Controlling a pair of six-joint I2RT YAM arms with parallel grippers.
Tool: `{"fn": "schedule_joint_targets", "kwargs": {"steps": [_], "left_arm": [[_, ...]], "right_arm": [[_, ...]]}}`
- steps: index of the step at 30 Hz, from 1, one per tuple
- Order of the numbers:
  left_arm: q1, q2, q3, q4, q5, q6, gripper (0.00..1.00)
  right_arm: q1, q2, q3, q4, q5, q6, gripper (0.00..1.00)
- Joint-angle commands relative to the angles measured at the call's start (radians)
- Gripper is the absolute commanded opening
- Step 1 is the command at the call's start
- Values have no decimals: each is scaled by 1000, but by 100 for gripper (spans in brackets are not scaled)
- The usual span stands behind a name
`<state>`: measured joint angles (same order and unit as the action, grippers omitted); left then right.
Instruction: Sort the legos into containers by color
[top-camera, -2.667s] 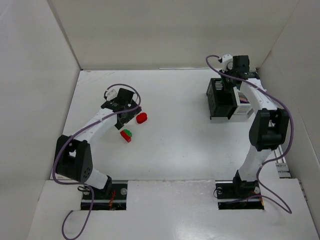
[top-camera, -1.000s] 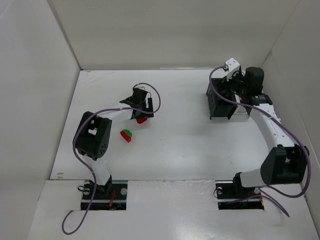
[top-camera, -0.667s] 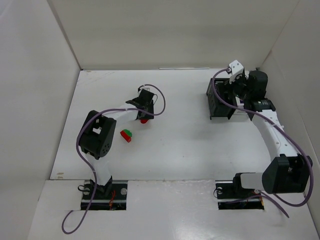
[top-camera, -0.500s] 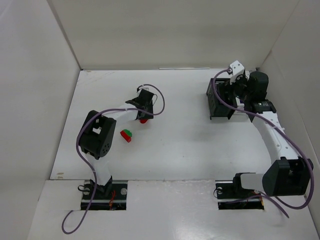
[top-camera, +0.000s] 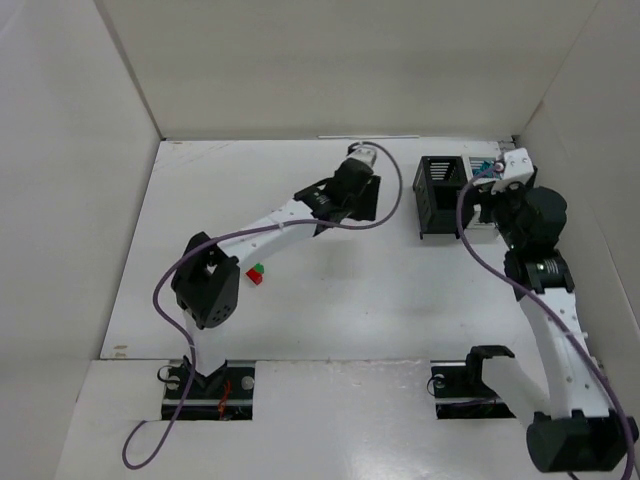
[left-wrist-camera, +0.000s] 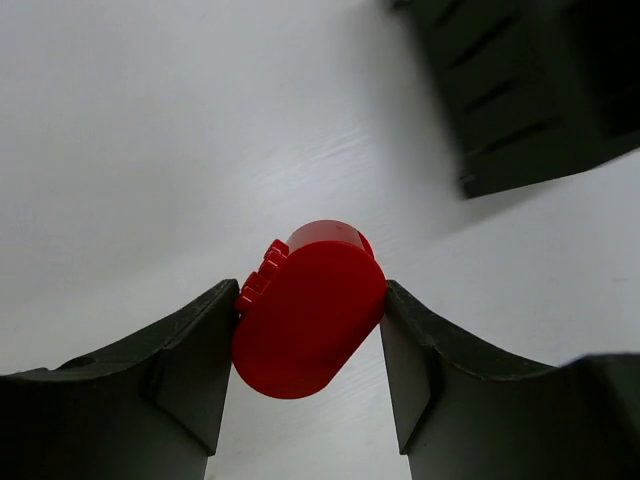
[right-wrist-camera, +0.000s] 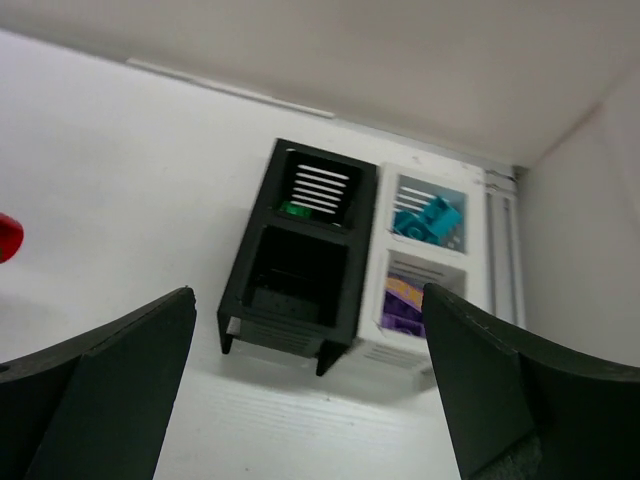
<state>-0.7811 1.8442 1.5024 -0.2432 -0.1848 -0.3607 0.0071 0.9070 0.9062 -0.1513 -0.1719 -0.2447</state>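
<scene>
My left gripper (left-wrist-camera: 310, 290) is shut on a red lego (left-wrist-camera: 310, 312), held above the table with a black container (left-wrist-camera: 530, 90) up ahead to the right. In the top view the left gripper (top-camera: 352, 200) hangs left of the containers (top-camera: 443, 195) and hides the red brick. A small green and red lego (top-camera: 257, 272) lies on the table. My right gripper (right-wrist-camera: 307, 290) is open and empty above the container cluster. The far black bin holds a green lego (right-wrist-camera: 293, 210). Teal legos (right-wrist-camera: 428, 218) and purple legos (right-wrist-camera: 405, 300) fill the white bins. The near black bin (right-wrist-camera: 300, 270) looks empty.
White walls enclose the table on three sides; the containers stand close to the right wall (top-camera: 570, 150). The right arm (top-camera: 545, 290) rises along the right side. The left arm (top-camera: 270, 220) stretches diagonally across the middle.
My left gripper closed on the red lego, lifted it and carried it right toward the containers. The right arm rose higher over the bins.
</scene>
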Motion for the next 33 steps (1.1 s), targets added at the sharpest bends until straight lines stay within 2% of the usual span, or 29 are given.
{"fn": "schedule_joint_targets", "kwargs": {"steps": [1,2,4,6,9,10,14,26,33], "left_arm": [[-72,24,206,67,51,58,14],[-72,61,326,49,65,58,14],[-87,175,450,25,122,68,14],[-112,252,616,16,151,77,20],[-124,398,825,5,232,77,23],[-133,426,855,5,251,68,25],[-133,467,852,128,286,20,30],[-133,579,895,272,311,-64,28],[-133,589,886,314,281,-84,39]], "right_arm": [[-7,-127,-32,-49,237,120,99],[-7,-182,-32,-82,286,183,99],[-16,-230,-20,-123,363,183,99],[-16,-285,-9,-151,373,183,99],[-16,-332,-9,-160,383,183,99],[-16,-332,-9,-160,397,183,99],[-16,-352,-9,-179,434,183,99],[-16,-361,-18,-169,443,174,99],[-16,-352,-18,-160,423,165,99]]}}
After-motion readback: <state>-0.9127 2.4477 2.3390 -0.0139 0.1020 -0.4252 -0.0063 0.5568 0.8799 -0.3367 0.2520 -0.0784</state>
